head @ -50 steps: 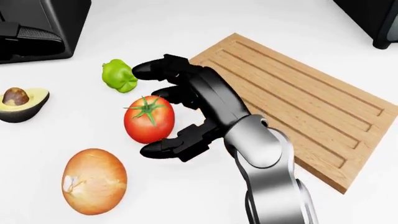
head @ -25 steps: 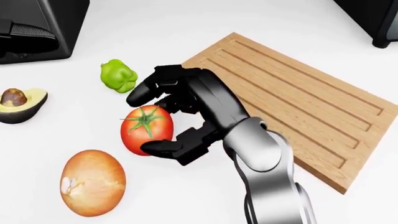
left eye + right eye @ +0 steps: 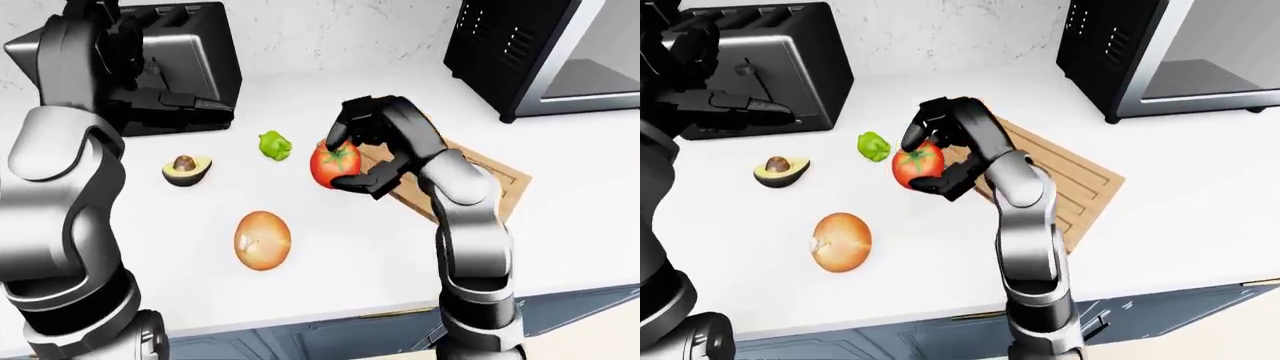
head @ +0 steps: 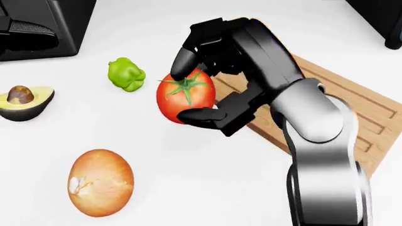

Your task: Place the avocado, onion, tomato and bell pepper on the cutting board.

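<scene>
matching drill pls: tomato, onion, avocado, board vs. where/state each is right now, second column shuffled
1. tomato
2. onion
3. avocado
4. board

a. halved, pit showing, on the counter by the toaster
b. bare, no produce on it
c. held in the right hand
d. whole, lowest in the head view

Pairs: 1-c, 2-d, 3-a, 4-b

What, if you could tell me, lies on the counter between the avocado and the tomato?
The green bell pepper lies between the avocado and the tomato, nearer the tomato, as the head view shows best.
</scene>
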Available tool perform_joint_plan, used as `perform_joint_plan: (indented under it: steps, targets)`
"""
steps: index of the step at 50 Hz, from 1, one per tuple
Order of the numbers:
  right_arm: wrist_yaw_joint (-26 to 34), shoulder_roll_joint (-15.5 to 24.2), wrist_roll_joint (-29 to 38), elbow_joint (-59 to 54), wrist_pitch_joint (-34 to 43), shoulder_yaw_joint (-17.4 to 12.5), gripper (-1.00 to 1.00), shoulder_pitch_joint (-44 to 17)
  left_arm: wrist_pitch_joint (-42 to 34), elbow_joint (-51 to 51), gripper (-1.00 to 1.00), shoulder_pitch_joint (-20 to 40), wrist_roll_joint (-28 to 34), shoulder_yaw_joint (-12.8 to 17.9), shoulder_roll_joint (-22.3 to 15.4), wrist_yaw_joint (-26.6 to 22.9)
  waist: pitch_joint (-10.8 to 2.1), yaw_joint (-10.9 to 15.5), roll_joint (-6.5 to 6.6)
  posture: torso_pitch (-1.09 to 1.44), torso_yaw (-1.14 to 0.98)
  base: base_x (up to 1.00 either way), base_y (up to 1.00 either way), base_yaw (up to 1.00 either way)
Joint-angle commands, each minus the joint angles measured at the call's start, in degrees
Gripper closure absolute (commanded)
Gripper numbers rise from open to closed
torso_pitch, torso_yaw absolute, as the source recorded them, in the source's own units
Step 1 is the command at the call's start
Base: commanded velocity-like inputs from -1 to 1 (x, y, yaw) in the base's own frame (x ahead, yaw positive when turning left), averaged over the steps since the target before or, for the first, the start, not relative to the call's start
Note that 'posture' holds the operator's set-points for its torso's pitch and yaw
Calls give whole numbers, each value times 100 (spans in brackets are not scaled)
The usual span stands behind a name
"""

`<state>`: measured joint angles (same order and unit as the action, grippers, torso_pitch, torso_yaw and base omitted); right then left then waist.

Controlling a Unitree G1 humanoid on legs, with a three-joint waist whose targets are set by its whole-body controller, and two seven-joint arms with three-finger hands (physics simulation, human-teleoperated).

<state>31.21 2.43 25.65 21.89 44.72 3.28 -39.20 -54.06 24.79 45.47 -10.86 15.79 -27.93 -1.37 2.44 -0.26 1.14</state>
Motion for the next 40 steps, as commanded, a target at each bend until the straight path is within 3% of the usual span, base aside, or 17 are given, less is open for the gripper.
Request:
perform_joint_plan:
  steps: [1, 6, 22, 32, 40]
  targets:
    - [8, 130, 13, 284, 47, -159, 53, -196, 171, 112, -100, 163, 24, 73, -84, 24, -151, -7, 26, 0, 0, 0, 0, 0]
    - [332, 768, 113, 1109, 868, -578, 53, -279, 151, 141, -100, 128, -1, 102, -101, 24, -152, 7, -2, 0, 0, 0, 0, 0]
    - [59, 2142, -534, 1801, 1445, -1830, 54, 310, 124, 199, -100, 71, -5, 100, -112, 27, -119, 28, -81, 0, 0, 0, 0, 0]
    - [-231, 2615, -811, 1924, 1509, -2327, 54, 742, 111, 235, -100, 20, -41, 171, -140, 26, -108, 20, -107, 0, 0, 0, 0, 0]
    - [-435, 2695, -964, 1791, 1244, -2613, 53, 1079, 95, 212, -100, 62, -58, 147, -167, 33, -100, 19, -135, 0, 0, 0, 0, 0]
